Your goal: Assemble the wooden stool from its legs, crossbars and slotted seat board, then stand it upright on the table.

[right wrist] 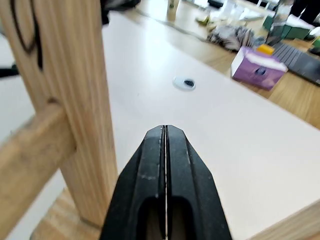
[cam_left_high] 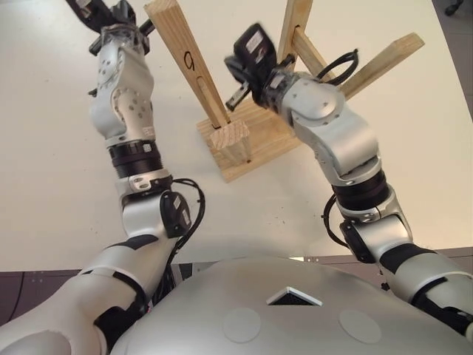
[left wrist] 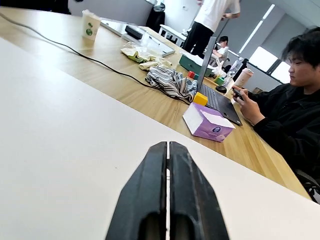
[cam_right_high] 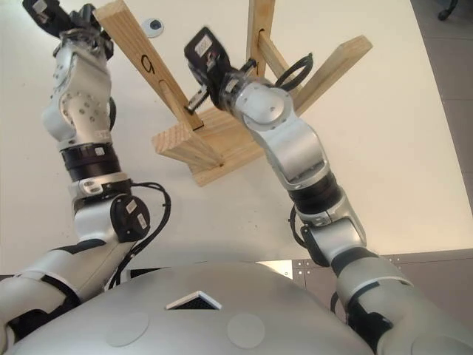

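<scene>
Seat board (cam_left_high: 244, 144) down, legs (cam_left_high: 188, 63) up. Left gripper (left wrist: 168, 144), right gripper (right wrist: 164, 127) above board: pinched shut, empty. Risk: arm bump unseats legs.

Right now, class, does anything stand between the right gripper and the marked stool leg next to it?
Nothing visible does. The right gripper, fingers shut, hangs close beside the marked leg and above the seat board, which lies flat on the table with the legs pointing up. Only open air shows between gripper and leg.
</scene>
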Robot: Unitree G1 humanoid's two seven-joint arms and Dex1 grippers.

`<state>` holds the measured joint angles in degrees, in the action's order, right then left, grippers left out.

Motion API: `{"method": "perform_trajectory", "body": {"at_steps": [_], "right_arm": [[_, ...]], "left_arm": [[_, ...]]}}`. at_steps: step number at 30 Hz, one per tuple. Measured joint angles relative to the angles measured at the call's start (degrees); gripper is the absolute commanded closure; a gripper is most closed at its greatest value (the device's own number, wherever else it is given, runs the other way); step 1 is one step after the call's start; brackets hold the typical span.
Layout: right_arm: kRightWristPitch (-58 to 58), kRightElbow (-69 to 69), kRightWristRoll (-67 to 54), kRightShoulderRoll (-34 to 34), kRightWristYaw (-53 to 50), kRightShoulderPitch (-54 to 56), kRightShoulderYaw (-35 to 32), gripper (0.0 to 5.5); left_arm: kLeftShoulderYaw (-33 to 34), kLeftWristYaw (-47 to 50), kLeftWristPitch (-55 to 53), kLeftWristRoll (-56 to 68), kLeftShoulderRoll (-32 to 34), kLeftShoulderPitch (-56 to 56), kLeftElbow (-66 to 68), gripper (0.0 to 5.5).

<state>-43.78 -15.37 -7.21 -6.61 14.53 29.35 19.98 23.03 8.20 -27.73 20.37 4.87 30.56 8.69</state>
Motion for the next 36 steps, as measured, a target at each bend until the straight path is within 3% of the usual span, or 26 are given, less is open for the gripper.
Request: {"method": "perform_trajectory", "body": {"at_steps": [4,6,8,9,11,12,15,19,24,29,36], "right_arm": [[2.9,-6.4,-4.6,2.6,-0.1,5.3,-8.6,5.50],[3.9,-7.1,-10.3,4.1,-2.1,11.7,-17.4,5.50],[6.7,-4.9,-16.5,3.2,-5.6,23.2,-30.5,5.50],[8.5,0.7,-17.0,-1.3,-5.8,27.9,-34.5,5.50],[17.7,11.7,-10.2,-12.1,-3.1,29.3,-36.3,5.50],[21.1,15.9,-7.0,-16.1,-1.6,28.7,-35.8,5.50],[33.8,33.1,5.9,-26.3,5.4,20.2,-25.5,5.50],[41.2,49.4,13.6,-27.5,14.0,3.9,-14.1,5.50],[46.0,42.7,14.0,-27.2,26.7,-5.0,-5.5,5.50],[40.6,28.2,11.9,-27.8,34.1,-13.4,-2.3,5.50],[36.6,27.0,12.8,-23.0,29.1,-14.2,-2.2,5.50]], "left_arm": [[-3.2,-10.8,-11.8,3.3,8.5,-8.5,-7.3,5.47],[-4.3,-14.5,-18.2,5.2,11.6,-11.3,-10.2,5.47],[-4.9,-18.0,-26.0,7.3,16.2,-14.7,-14.1,5.47],[-5.3,-19.8,-30.3,9.2,17.7,-16.6,-17.4,5.47],[-6.6,-20.1,-37.3,11.1,17.8,-20.4,-21.3,5.47],[-7.2,-20.0,-39.5,11.5,17.4,-21.8,-22.3,5.47],[-9.3,-19.9,-45.4,14.5,13.8,-24.6,-26.9,5.47],[-11.6,-19.3,-52.3,16.4,10.8,-27.4,-33.4,5.47],[-13.8,-18.6,-58.3,16.9,10.3,-28.6,-40.4,5.47],[-15.3,-14.5,-52.4,9.6,10.1,-27.9,-34.8,5.47],[-15.4,-14.5,-45.8,5.6,10.3,-25.6,-28.5,5.47]]}}
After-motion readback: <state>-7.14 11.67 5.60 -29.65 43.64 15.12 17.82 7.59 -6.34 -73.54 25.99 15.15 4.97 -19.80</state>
